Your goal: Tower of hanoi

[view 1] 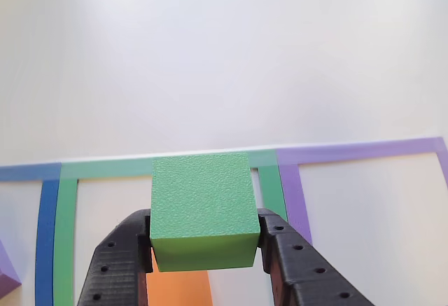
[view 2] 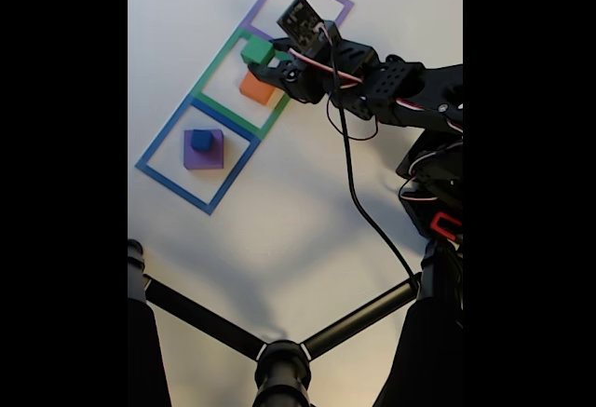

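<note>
End effector (view 1: 204,246) pinching green cube (view 1: 201,204) between black fingers (view 1: 115,267), cube level, one face toward the other view's camera, no long axis. In the fixed view green cube (view 2: 256,51) sits over the green tape square (view 2: 210,64), just beside orange block (view 2: 257,88). Blue cube (view 2: 202,139) rests on purple slab (view 2: 207,156) inside blue tape square (view 2: 166,130) on white worktop (view 2: 279,230). No readable writing.

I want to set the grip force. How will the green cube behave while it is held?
The green cube has a grainy, matte surface, so it probably will not slip. It looks like light foam and may dent if squeezed hard. Its flat faces suit the end effector.
</note>
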Available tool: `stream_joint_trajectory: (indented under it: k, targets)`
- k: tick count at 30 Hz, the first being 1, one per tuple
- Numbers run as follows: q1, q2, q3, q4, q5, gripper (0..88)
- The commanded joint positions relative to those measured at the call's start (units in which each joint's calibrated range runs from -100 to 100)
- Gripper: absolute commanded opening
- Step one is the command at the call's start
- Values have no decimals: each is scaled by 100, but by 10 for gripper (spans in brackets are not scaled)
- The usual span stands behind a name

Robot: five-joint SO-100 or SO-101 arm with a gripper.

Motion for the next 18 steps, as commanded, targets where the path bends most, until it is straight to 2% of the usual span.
stream_joint_trajectory:
  k: [1,13,18]
  targets:
    - [210,-900,-1094,1877,0,94]
    - [1064,-1654,-4338,6677,0,97]
    - [1483,-1750,-5519,7996,0,98]
